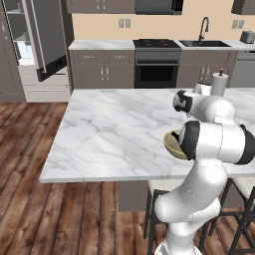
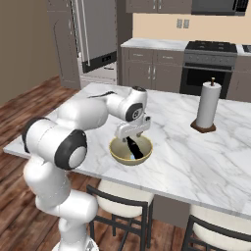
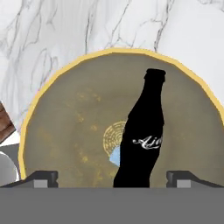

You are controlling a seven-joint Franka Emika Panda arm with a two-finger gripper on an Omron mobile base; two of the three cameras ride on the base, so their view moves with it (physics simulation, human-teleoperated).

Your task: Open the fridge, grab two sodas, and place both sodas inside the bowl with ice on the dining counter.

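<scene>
1. The gripper (image 3: 112, 177) hangs directly over the bowl (image 2: 117, 156), jaws spread wide, holding nothing
2. One soda (image 3: 142, 140) lies inside the bowl, centre frame, its neck pointing toward the frame's top, between the fingertips (image 3: 43, 178)

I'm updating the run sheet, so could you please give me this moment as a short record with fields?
claw: open, hanging just above the bowl, fingertips wide on either side of the bottle
soda bottle: black, lying inside the bowl, free of the claw
bowl: olive-beige, near the front edge of the dining counter
dining counter: white marble
paper towel roll: upright on the counter, apart from the bowl
fridge: door open, back left of the kitchen
second soda: cannot tell
</scene>
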